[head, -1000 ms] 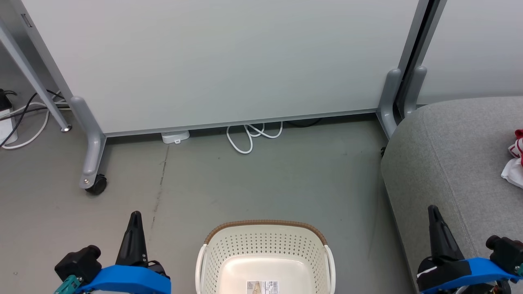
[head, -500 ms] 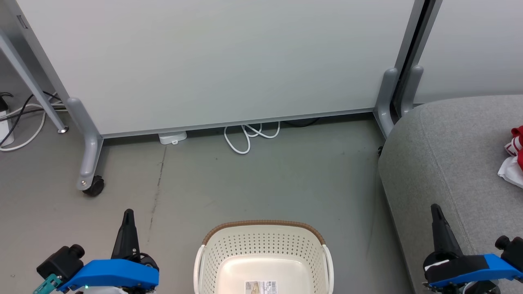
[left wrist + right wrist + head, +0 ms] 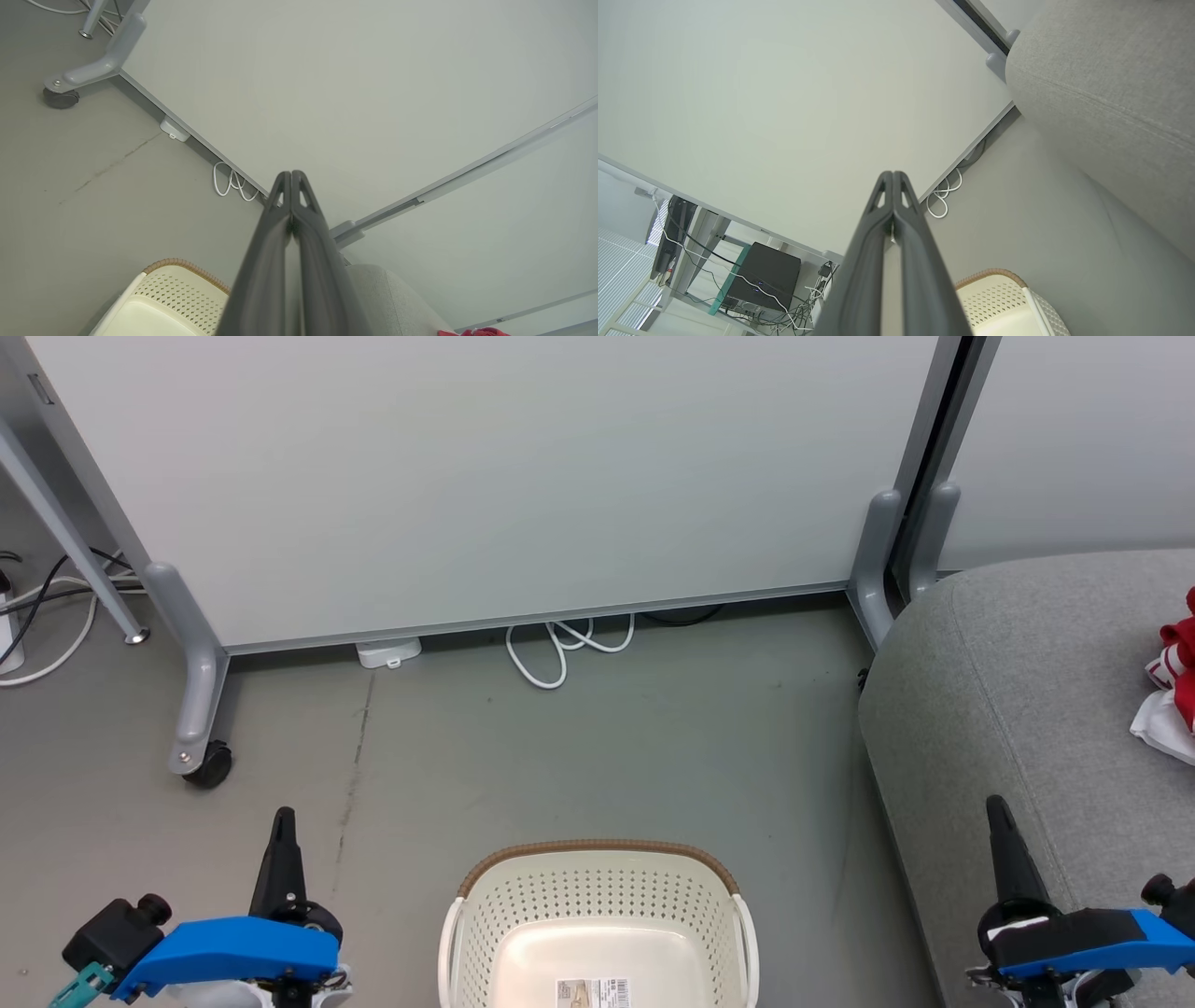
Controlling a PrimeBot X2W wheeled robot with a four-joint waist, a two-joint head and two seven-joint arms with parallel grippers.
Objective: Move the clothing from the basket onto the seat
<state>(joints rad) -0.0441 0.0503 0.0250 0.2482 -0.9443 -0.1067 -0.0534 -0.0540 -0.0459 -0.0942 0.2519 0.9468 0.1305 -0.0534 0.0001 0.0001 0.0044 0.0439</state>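
Wrapping up, I'd guess: you're holding left gripper (image 3: 282,816) and right gripper (image 3: 995,803) shut, empty; basket (image 3: 597,847) between them sitting bare, clothing (image 3: 1172,705) lying on seat (image 3: 1018,691), so just park.

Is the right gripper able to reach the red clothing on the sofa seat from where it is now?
Probably yes: only bare sofa seat lies between the shut right gripper and the red clothing; nothing stands in the way.

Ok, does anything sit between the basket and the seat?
Nothing visible: only bare grey floor separates the cream perforated plastic basket from the large grey fabric seat. Red-and-white clothing already lies on it at the head view's right edge.
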